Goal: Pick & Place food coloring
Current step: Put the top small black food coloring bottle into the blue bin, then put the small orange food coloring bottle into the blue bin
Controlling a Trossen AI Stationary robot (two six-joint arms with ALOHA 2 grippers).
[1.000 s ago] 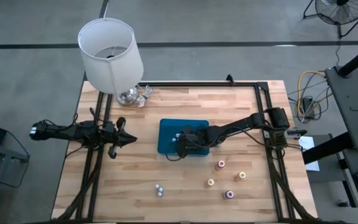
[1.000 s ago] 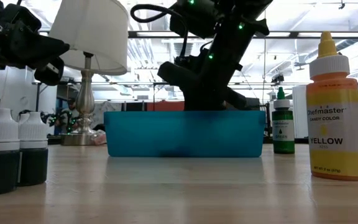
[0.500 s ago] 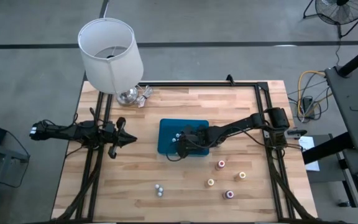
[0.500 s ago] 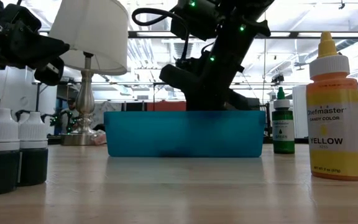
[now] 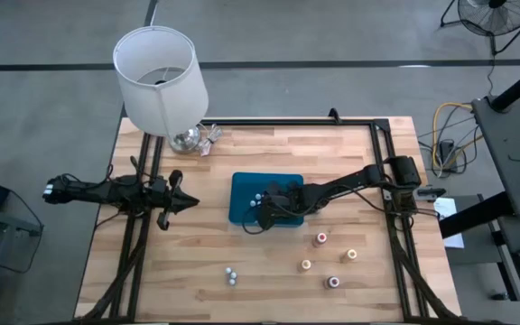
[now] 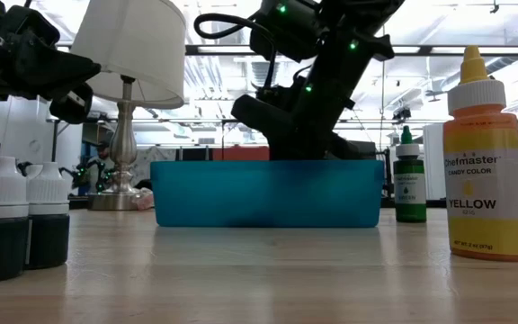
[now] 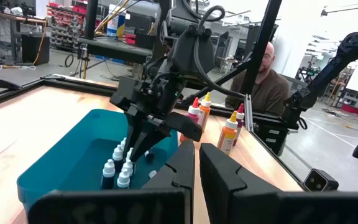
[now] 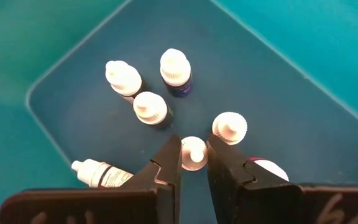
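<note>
Inside the blue tray (image 5: 242, 191) at the table's middle, the right gripper (image 8: 194, 160) grasps a white-capped bottle (image 8: 193, 151) between its fingers, with other small white-capped bottles (image 8: 150, 107) standing around it. The left gripper (image 5: 186, 203), fingers clenched on nothing, hangs left of the tray. Four coloured-top bottles (image 5: 321, 239) stand near-right.

One blue tray (image 5: 240, 197) was seen, with at least six white-capped bottles (image 8: 150, 108) counted inside it. Five colour-topped bottles (image 5: 320, 239) and two white-capped ones (image 5: 231, 274) were counted on the table (image 5: 197, 253). One lamp (image 5: 159, 77) was seen
</note>
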